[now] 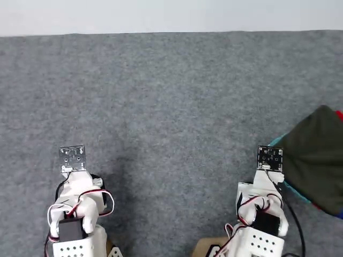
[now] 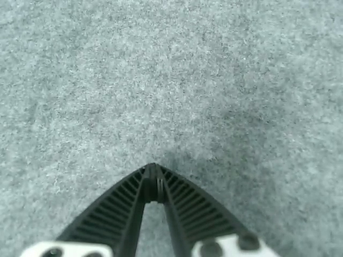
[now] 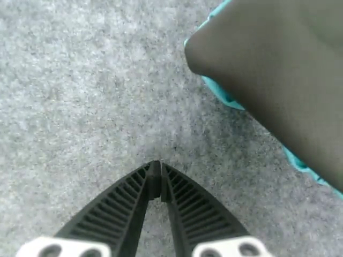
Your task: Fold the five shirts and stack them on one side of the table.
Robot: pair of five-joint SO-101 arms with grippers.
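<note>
**Shirts piled, both grippers closed and empty**

The stack of shirts lies on the grey mat. A dark green shirt is on top, and a teal shirt peeks out from under its edge. The right gripper sits just beside the stack's corner, not touching it, its fingers pressed together with nothing between them. The left gripper is well apart from the stack, over bare mat, with its fingers likewise closed and empty.
</note>
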